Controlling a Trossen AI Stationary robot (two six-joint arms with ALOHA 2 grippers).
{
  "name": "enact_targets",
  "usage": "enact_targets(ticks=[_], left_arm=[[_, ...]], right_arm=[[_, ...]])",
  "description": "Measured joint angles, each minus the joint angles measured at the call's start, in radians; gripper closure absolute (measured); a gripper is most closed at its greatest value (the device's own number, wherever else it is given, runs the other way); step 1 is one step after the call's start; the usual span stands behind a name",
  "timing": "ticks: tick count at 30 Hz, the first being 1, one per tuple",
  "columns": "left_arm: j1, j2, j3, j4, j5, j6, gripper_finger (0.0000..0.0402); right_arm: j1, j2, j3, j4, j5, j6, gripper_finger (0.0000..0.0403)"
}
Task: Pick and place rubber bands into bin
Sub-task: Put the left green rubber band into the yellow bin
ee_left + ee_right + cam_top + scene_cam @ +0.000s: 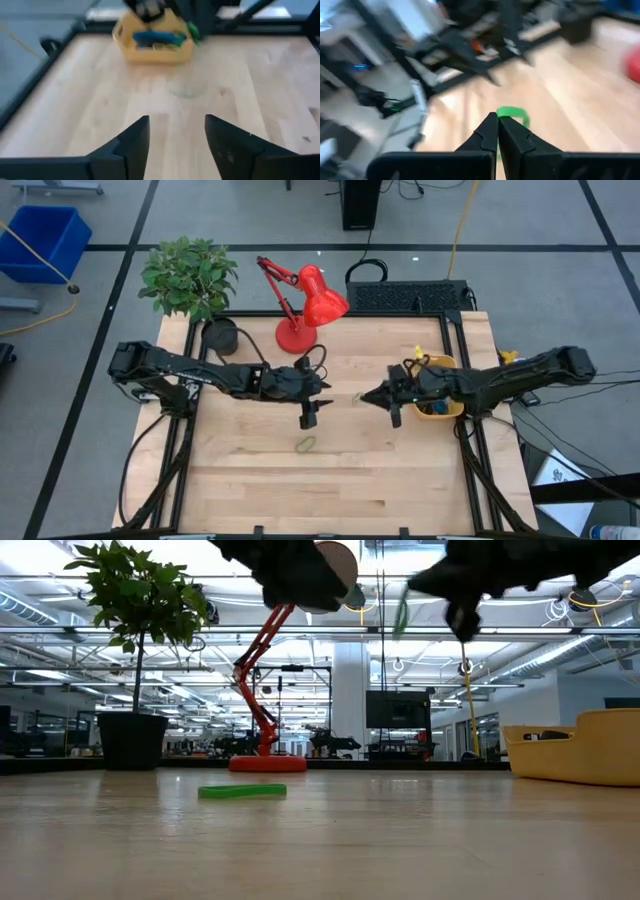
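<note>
Surface: pale wooden butcher-block table (330,470) with a black metal frame, standing on grey floor marked with dark tape lines.
Background: low view looks into a large open hall with ceiling lights, columns and desks far behind.
Far edge of table: red articulated desk lamp (300,305) with a round base; beside it a leafy green potted plant (190,275) in a round black pot.
Off the table: blue plastic crate (45,240) on the floor at the far left corner; black keyboard-like panel (410,298) behind the table's far edge.
Bin: small yellow-orange plastic tub with rounded corners (440,385) near the table's right side, partly covered by the right arm; blue, green and tan bands lie inside it, seen in the left wrist view (152,42).
Loose band: thin green rubber band (305,444) lying flat on the wood in the middle of the table, toward the near edge, well apart from the bin; low view shows it as a flat green strip (242,791).
Left gripper (309,416): raised above the table centre, fingers spread apart, nothing between them (175,145).
Right gripper (394,414): raised just left of the bin, dark fingers pressed together on a green rubber band loop (512,114), which hangs from the tips.
Clearance: both grippers hang near each other over the middle, not touching.
</note>
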Motion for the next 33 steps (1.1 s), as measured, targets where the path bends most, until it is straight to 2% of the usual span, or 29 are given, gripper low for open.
enact_targets(ticks=[7,14,25,28,33], left_arm=[[0.0,0.0,0.0,-0.084,0.08,-0.133,0.0188],[0.0,0.0,0.0,-0.083,0.104,-0.135,0.019],[0.0,0.0,0.0,-0.077,0.104,-0.139,0.019],[0.0,0.0,0.0,-0.077,0.103,-0.139,0.019],[0.0,0.0,0.0,-0.077,0.101,-0.138,0.019]], right_arm=[[0.0,-0.204,0.034,-0.518,0.186,0.164,0.0403],[-0.001,-0.298,0.089,-0.908,0.357,0.364,0.0403],[-0.055,-0.292,0.089,-1.335,0.408,0.646,0.0403],[-0.066,-0.292,0.089,-1.425,0.435,0.708,0.0403],[-0.082,-0.292,0.089,-1.523,0.415,0.753,0.0403]])
